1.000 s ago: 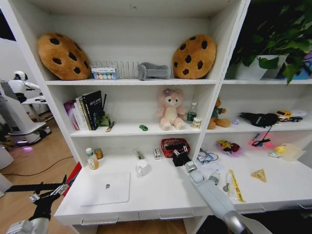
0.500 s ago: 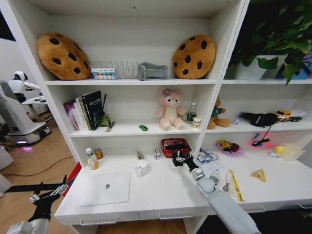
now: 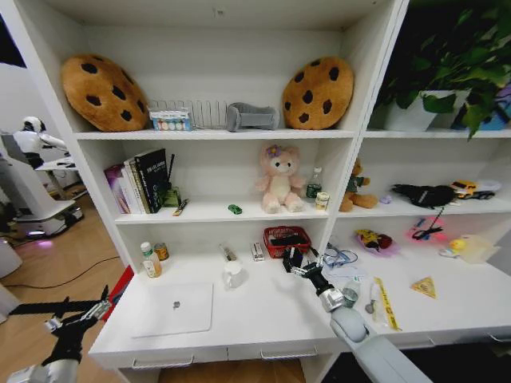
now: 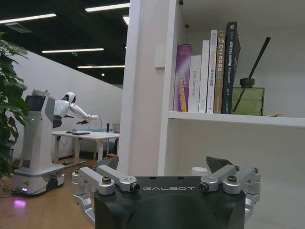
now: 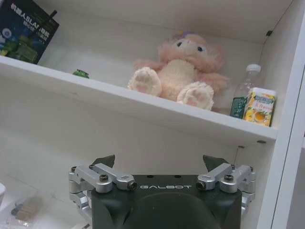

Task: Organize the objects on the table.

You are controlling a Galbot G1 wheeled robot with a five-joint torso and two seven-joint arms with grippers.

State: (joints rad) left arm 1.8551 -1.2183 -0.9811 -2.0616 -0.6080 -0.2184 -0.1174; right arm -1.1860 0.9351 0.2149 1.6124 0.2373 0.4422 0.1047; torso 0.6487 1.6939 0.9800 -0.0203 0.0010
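- Left claw parked low at 8 o'clock, off the counter's front left corner, fingers spread open, nothing between them
- Silver laptop lying closed and flat on the counter, at 7 o'clock, near the front edge above the drawer handles
- Right arm reaching in from 5 o'clock, right claw hovering above the counter near the middle, just in front of the red basket; fingers parted and empty in the right wrist view
- White mug standing upright just left of the right claw, apart from it
- Yellow ruler lying flat at 4 o'clock, right of the arm, with a small bottle beside it
- Two small bottles upright at 9 o'clock, near the left wall of the shelving
- Farther back, on the shelf above: tiny green toy left of the pink plush toy, seen also in the right wrist view
- Books standing at 10 o'clock on that same shelf
- Cookie cushions on the top shelf, at 11 and 1 o'clock
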